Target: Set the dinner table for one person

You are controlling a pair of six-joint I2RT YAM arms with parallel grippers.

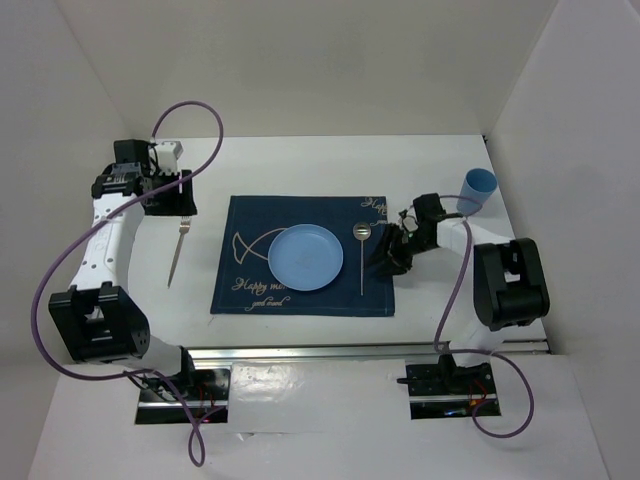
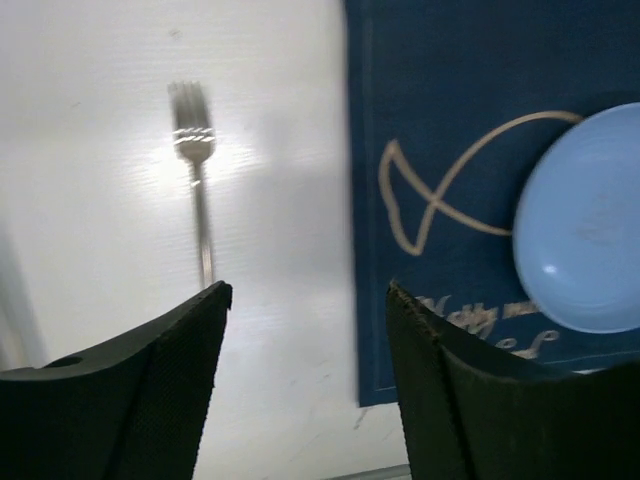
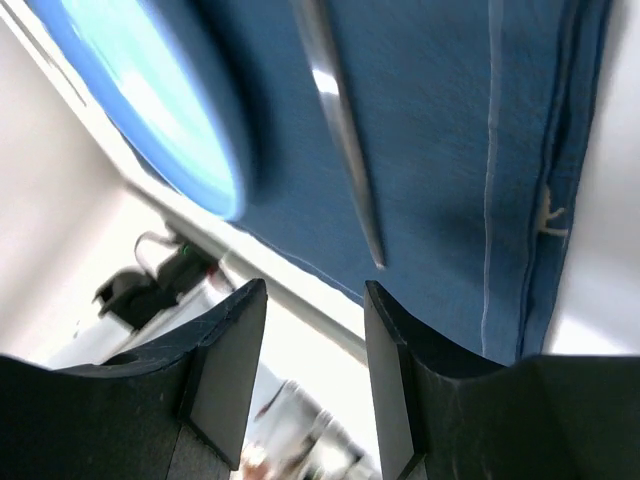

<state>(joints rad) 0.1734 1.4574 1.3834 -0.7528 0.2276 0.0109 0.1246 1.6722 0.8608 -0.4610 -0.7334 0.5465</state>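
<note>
My left gripper (image 2: 308,292) hangs spread and empty over the white dinner table (image 1: 300,165), which lies under everything; 1 fork (image 1: 177,255) rests at 9 o'clock of the navy placemat (image 1: 250,225). On the mat sit 1 blue plate (image 1: 305,257) and, at its 3 o'clock, 1 spoon (image 1: 361,262). My right gripper (image 3: 315,290), also spread and empty, hovers over the mat's right edge, with 1 blue cup (image 1: 479,190) at its 2 o'clock.
</note>
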